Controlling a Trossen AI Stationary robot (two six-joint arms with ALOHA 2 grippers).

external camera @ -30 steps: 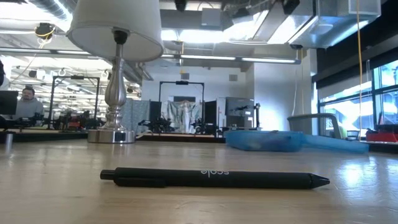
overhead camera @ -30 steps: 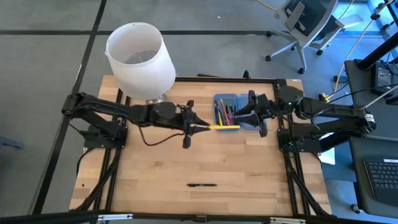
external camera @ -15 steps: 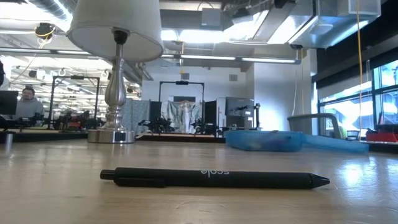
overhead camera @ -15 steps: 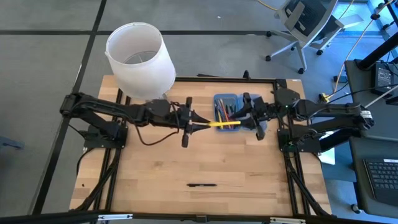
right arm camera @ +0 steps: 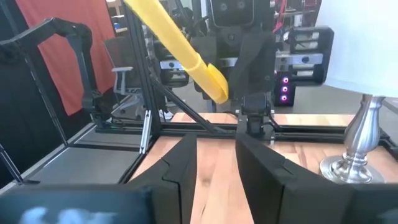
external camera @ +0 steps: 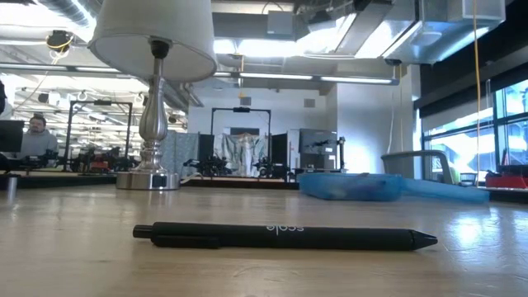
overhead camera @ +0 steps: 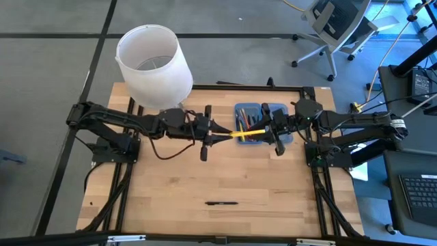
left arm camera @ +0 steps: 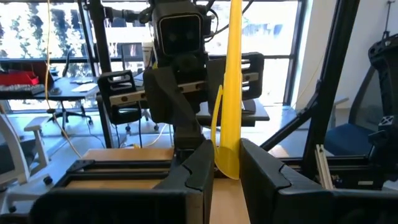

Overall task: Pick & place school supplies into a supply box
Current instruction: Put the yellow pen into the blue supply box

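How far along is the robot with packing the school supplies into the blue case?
Several pens already lie in the blue case. The left gripper holds a yellow pen out toward the case, with the right gripper open over it. One black pen still lies on the table.

Right gripper closes in on the yellow pen

The right gripper point(overhead camera: 272, 130) stands farther toward the left arm than a second ago, now over the box point(overhead camera: 244, 109) and just beside the free end of the yellow pen point(overhead camera: 247, 132). The left gripper point(overhead camera: 220, 137) sits slightly higher than before, and the pen's far end is tilted higher over the box.
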